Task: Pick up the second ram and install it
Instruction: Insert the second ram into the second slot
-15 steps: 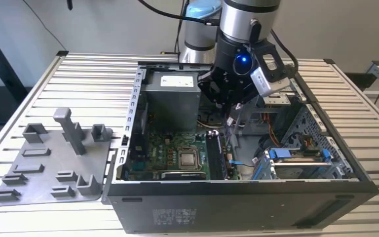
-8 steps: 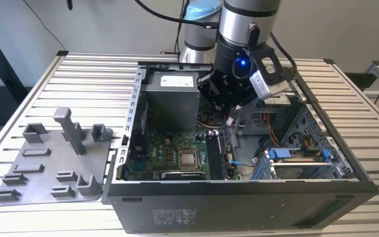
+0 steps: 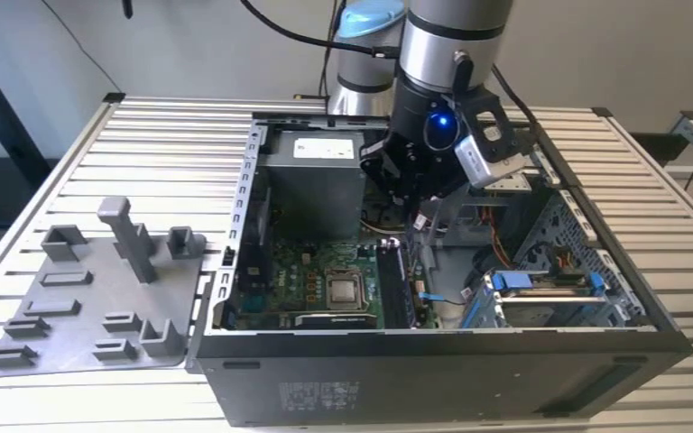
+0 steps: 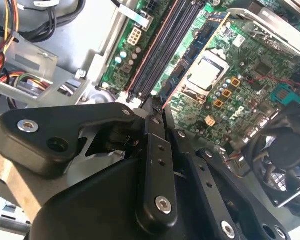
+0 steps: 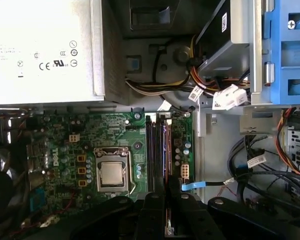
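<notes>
**Gripper clamped on the memory stick over the motherboard slots**

Closest to us in both wrist views are the black fingers of the gripper [image 5: 166,194], drawn together until only a narrow gap is left between their tips. In that gap, in the first wrist view, we see a slim dark strip edge-on: the second ram [image 5: 168,220], pinched between the fingers. It runs in line with the long black memory slots [image 5: 151,150] directly beneath the gripper. We cannot tell whether the stick is already seated in a slot or sits just above it.

In the second wrist view the fingertips [image 4: 155,107] meet right at the near end of those slots.

Just beside the slots lies the square silver processor socket [image 5: 111,172], set in the green motherboard [image 5: 65,145]. Further from the gripper, past the end of the slots, sits the pale grey power supply box [image 5: 40,50]. On the gripper's other side are bundled cables [image 5: 250,165] and a bright blue drive clip [image 5: 285,50].

In the exterior view we see the arm reaching down into the open computer case [image 3: 443,361]. Well apart from the gripper, toward the exterior view's left, a grey plastic tray [image 3: 69,302] with upright blocks rests on the slatted table [image 3: 142,135].
</notes>
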Available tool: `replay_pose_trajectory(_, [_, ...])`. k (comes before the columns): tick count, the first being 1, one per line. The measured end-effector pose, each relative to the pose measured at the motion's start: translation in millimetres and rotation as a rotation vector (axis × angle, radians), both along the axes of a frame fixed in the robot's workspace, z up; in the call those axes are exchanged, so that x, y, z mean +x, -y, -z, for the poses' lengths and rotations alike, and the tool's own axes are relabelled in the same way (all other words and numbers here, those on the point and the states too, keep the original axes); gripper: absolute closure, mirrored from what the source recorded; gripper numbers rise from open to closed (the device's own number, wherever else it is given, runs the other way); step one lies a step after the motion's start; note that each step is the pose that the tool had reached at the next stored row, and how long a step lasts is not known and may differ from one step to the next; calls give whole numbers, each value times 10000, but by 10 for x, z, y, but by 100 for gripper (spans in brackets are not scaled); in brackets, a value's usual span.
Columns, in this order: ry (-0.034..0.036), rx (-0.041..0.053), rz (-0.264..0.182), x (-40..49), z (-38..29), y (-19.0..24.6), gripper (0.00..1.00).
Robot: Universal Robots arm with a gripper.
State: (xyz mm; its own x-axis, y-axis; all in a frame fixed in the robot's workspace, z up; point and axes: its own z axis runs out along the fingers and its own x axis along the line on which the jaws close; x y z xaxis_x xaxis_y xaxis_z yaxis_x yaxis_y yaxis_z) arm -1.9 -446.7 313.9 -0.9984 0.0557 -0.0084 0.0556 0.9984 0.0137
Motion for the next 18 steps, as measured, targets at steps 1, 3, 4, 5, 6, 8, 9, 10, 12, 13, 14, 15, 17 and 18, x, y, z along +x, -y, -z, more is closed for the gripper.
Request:
replay_pose_trajectory(1, [-6,-1,-6,0,18,0,86])
replay_pose_trajectory(3, [-10,0,-18,0,54,0,86])
replay_pose_trajectory(4, [-10,0,-24,0,73,0,86])
replay_pose_trajectory(5, [-10,0,-29,0,85,0,86])
replay_pose_trajectory(6, [-11,-4,-36,0,87,0,86])
replay_pose_trajectory(8, [-11,-21,-45,0,106,1,86])
replay_pose_trajectory(9, [-12,-33,-47,1,123,1,86])
replay_pose_trajectory(10, [-11,-42,-47,0,141,0,86])
replay_pose_trajectory(12, [-11,-59,-46,0,179,0,86])
replay_pose_trajectory(13, [-11,-61,-46,-1,196,0,86])
replay_pose_trajectory(14, [-10,-69,-46,-1,208,0,86])
replay_pose_trajectory(15, [-11,-108,-46,-1,216,1,86])
replay_pose_trajectory(17, [-11,-166,-48,0,242,0,86])
replay_pose_trajectory(18, [-11,-181,-49,0,255,1,86])
